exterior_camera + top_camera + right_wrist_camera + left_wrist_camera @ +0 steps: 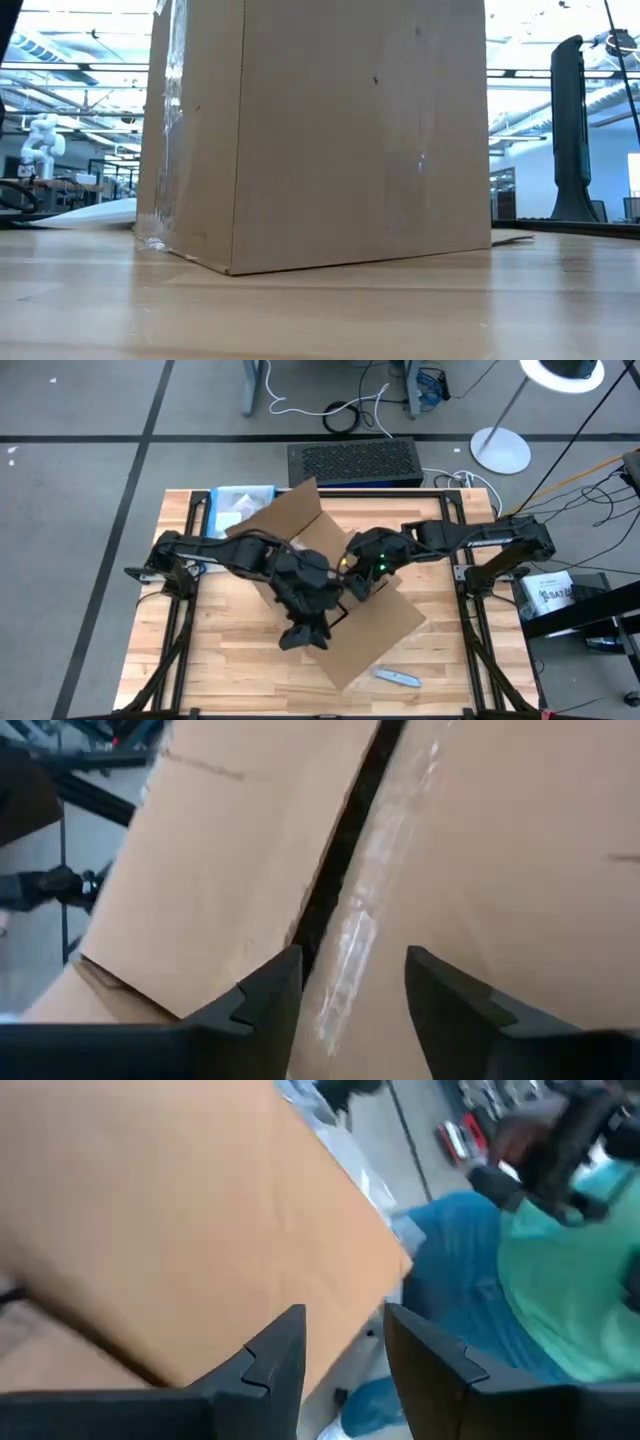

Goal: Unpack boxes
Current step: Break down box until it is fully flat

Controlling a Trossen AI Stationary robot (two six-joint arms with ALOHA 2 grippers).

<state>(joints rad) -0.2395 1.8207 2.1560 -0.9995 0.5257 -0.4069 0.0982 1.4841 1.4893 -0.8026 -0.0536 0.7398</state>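
The brown cardboard box [372, 622] stands on its bottom in the middle of the table, and its side wall [330, 130] fills the low view. One flap [290, 515] sticks out toward the far left and another lies spread toward the near right. My left gripper [303, 635] hovers over the box's near left part. It is open, with a flap's face [180, 1220] beyond its fingers [275, 1355]. My right gripper [350, 990] is open above the box's middle [352, 582], over a dark gap [340, 860] between two flaps, one bearing glossy tape [370, 910].
A clear pouch with a blue edge [238, 503] lies at the far left of the table. A black grille-topped unit [355, 460] stands beyond the far edge. A small grey tool [398, 677] lies near the front right. Bare wood shows at the near left.
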